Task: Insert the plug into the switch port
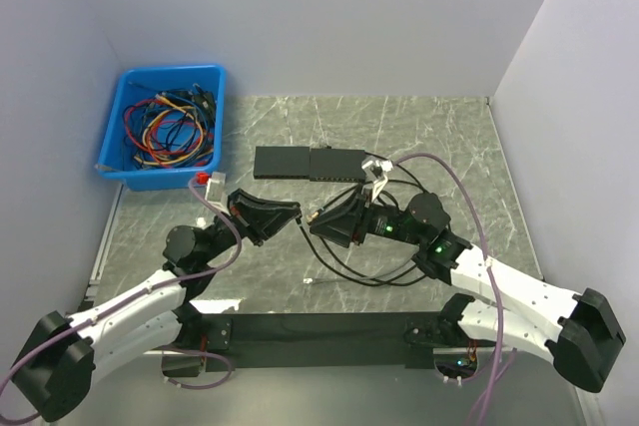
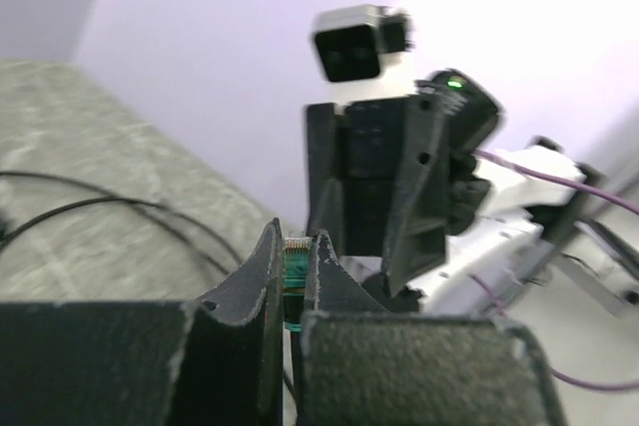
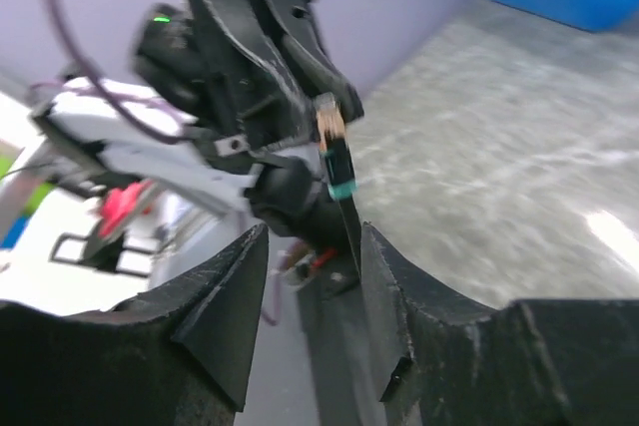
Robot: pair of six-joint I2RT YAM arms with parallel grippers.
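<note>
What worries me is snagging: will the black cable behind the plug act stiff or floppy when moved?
Probably floppy: the black cable lies in loose curves on the table. Likely light: the left gripper lifts its end by the plug alone. The slack may drag behind.

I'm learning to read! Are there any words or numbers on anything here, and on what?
No text can be read anywhere.
The switch: no label legible from above.
The plug: blurred, no marking readable.
The blue bin: no lettering seen.
</note>
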